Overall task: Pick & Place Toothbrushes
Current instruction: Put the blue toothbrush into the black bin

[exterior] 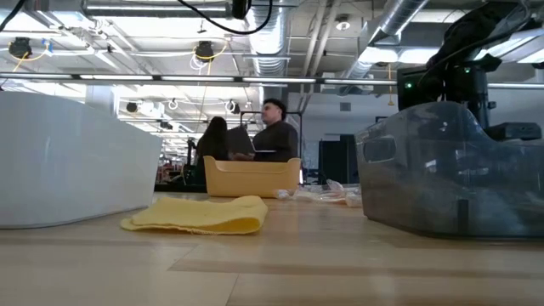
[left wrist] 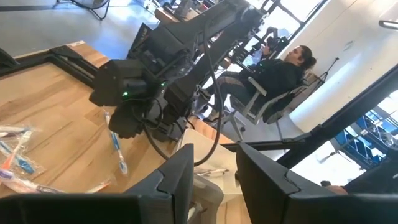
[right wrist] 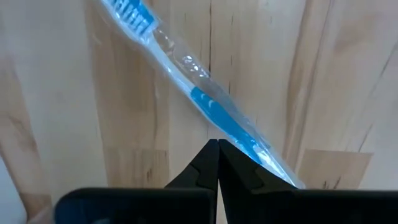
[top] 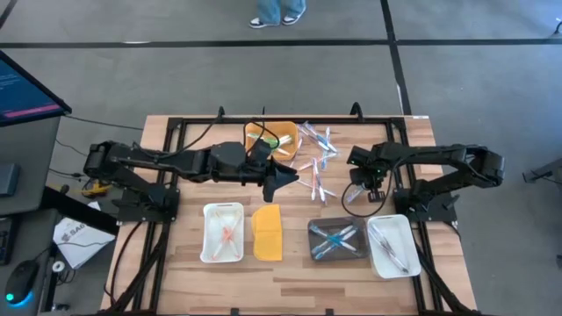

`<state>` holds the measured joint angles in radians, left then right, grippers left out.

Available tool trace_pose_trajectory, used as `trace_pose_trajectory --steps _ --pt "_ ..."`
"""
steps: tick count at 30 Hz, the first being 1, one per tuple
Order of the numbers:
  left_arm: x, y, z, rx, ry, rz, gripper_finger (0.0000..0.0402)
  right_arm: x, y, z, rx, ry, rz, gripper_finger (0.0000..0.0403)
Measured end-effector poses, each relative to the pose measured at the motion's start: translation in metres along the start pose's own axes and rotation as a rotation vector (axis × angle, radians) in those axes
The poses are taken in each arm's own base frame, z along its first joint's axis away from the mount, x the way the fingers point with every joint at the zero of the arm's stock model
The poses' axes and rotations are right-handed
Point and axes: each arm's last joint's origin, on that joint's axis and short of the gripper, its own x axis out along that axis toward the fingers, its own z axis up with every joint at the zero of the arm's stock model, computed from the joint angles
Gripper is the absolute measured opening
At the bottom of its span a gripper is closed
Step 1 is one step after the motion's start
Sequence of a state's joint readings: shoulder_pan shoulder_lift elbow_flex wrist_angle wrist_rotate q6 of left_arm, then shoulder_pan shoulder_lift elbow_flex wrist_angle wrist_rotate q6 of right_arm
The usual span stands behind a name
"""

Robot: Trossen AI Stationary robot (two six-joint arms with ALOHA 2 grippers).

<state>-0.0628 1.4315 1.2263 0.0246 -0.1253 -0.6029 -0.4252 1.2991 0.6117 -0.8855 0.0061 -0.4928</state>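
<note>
The right gripper (right wrist: 217,163) has its two dark fingers pressed together on the handle end of a blue toothbrush (right wrist: 214,109) in a clear wrapper. The brush runs slantwise away from the fingertips over the bare wooden table (right wrist: 56,93), bristle end farthest from them. From the left wrist view the same brush (left wrist: 116,144) lies below that gripper, on the tabletop.

From overhead, the right gripper (top: 363,189) sits beside the loose pile of toothbrushes (top: 316,158) lying in the middle of the table, well apart from the front row of trays.

The left gripper (top: 285,178) points at that pile from the other side, its fingers (left wrist: 177,180) part-way open with nothing between them. Just behind it stands a yellow-orange bin (top: 268,136).

Along the front edge, nearer me than both grippers: a white tray (top: 223,233) with pink-orange brushes in it, a flat yellow-orange cloth (top: 268,233) lying on the wood, a dark clear tray (top: 337,240) with blue brushes, and a second white tray (top: 393,247) with pale ones.

A person (left wrist: 280,71) sits in a chair beyond the table.
</note>
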Motion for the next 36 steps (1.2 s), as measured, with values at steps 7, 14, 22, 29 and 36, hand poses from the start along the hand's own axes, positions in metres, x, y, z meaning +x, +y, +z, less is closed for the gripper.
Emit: trace_pose_trajectory --steps 7,14,22,29,36 --pt "-0.001 -0.006 -0.004 0.005 0.007 -0.011 0.0117 0.000 0.000 0.000 0.004 -0.005 0.003 0.0000" --pt "-0.002 -0.009 -0.006 0.028 -0.002 0.001 0.0117 0.000 0.000 0.000 0.015 0.002 0.008 0.0000" --pt "-0.002 -0.009 -0.006 0.026 -0.006 0.004 0.0117 0.002 0.000 0.001 0.015 0.008 0.011 0.0000" --pt "-0.002 -0.009 -0.006 0.026 -0.005 0.001 0.0117 0.010 0.001 0.005 0.007 0.043 0.032 0.0000" --pt "-0.002 -0.009 -0.006 0.026 -0.012 0.007 0.0117 0.017 0.005 0.012 -0.019 0.054 0.036 0.0000"
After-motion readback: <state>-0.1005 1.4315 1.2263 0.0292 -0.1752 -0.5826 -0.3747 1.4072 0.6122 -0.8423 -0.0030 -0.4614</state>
